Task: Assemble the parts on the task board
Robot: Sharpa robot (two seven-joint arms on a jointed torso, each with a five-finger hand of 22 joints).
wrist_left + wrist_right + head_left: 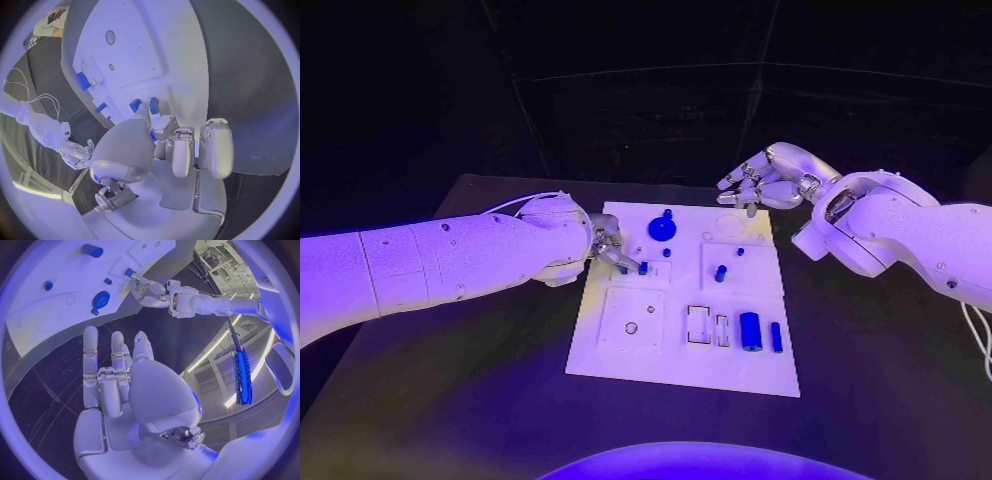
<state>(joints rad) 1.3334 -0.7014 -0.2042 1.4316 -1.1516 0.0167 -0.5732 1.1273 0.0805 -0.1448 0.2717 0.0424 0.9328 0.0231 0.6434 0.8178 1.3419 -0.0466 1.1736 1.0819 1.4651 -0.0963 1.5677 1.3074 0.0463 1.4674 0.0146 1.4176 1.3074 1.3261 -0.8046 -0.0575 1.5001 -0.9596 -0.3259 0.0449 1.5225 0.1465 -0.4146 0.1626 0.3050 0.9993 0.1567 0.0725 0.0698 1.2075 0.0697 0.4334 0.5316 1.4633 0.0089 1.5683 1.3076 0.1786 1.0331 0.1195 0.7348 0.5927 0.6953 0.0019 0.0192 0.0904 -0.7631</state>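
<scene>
black table point(473, 400), dark backdrop behind

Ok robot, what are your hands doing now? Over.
Left robot hand at the task board edge, fingertips just above a small blue part. Right robot hand open, above the far corner. Nothing blocking.

Left hand over the white board

The left hand point(172, 150) reaches down to the task board point(144, 50), its fingertips point(164, 125) by small blue parts point(135, 105).
</scene>
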